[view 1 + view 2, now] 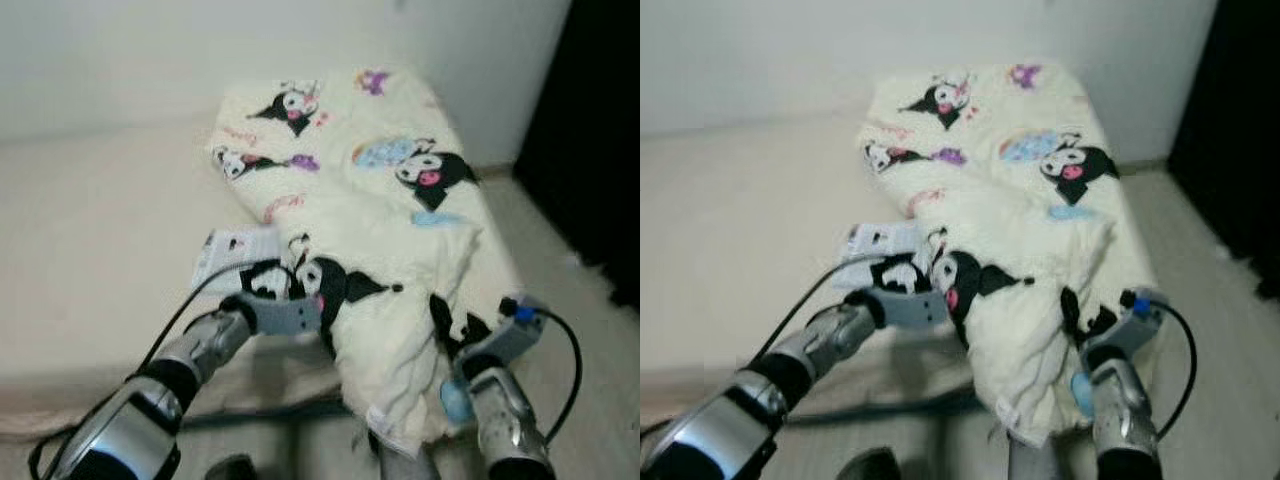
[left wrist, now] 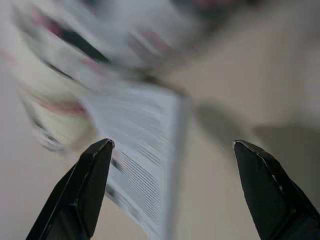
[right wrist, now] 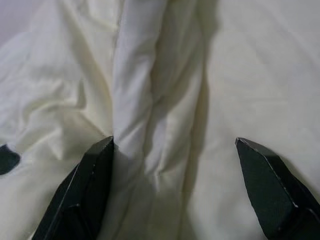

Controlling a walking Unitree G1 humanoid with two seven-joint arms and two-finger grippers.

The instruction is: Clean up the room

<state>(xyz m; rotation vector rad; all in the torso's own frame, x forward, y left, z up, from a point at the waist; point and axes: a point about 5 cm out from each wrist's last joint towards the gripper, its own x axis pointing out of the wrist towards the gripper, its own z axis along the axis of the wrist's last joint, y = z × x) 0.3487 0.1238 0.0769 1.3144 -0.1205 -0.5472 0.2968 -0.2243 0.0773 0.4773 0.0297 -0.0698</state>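
booklet (image 2: 145, 185) blurred (print unreadable), blanket (image 1: 400, 390) edge cropped

L gripper (image 2: 172, 150) jaws wide, R gripper (image 3: 175, 145) jaws wide, both arms fwd

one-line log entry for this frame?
left pincer: open, over white printed sheet | right pincer: open, over cream cartoon-print blanket | neither grasping

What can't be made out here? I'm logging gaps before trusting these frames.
- Printed sheet: its text is too small in the left eye view and motion-blurred in the left wrist view.
- What lies under the cartoon-print blanket: hidden by the blanket.
- Left tool: its target is smeared by blur.
- Right tool: blanket folds hide whatever lies beneath.
- Dark area at the right edge: too dark.
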